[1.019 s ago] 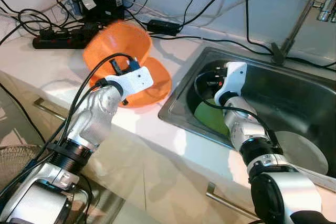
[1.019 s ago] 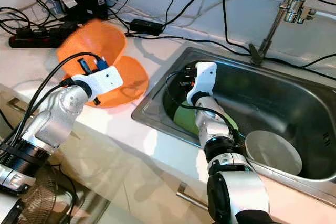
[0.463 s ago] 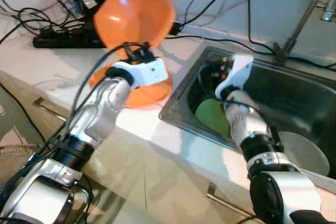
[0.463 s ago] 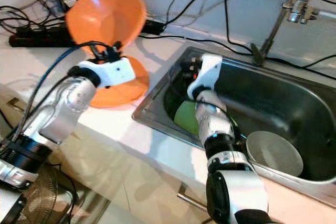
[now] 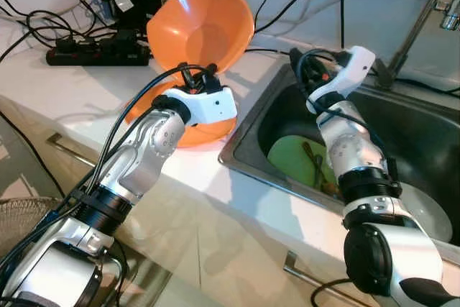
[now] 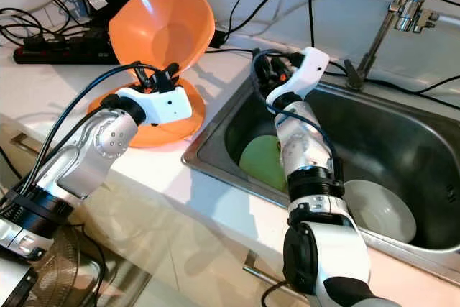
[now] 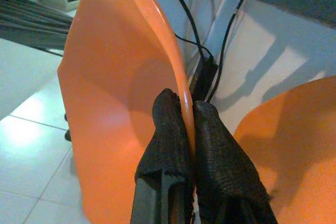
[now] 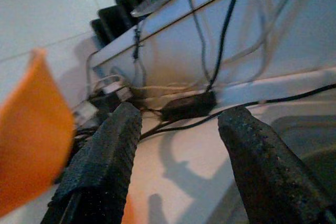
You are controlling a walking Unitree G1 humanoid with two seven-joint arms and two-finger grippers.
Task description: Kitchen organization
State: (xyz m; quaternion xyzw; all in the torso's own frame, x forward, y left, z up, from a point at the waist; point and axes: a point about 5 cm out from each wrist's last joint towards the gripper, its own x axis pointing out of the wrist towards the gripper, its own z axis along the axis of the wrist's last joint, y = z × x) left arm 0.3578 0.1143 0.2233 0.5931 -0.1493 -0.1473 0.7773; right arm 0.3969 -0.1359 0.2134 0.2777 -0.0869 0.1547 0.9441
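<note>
Left gripper [image 7: 181,129] pinching rim of upper orange bowl [image 5: 201,30], tilted clear of 2nd orange bowl [image 5: 208,124] on tabletop [image 5: 65,95] (prob. for separating). Right gripper [image 8: 178,145] spread, empty, raised above sink [image 5: 410,141].

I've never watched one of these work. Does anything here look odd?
Yes: black cables and a power strip sprawl over the white counter beside the steel sink, and the left gripper holds an orange plastic bowl tipped on edge.
</note>
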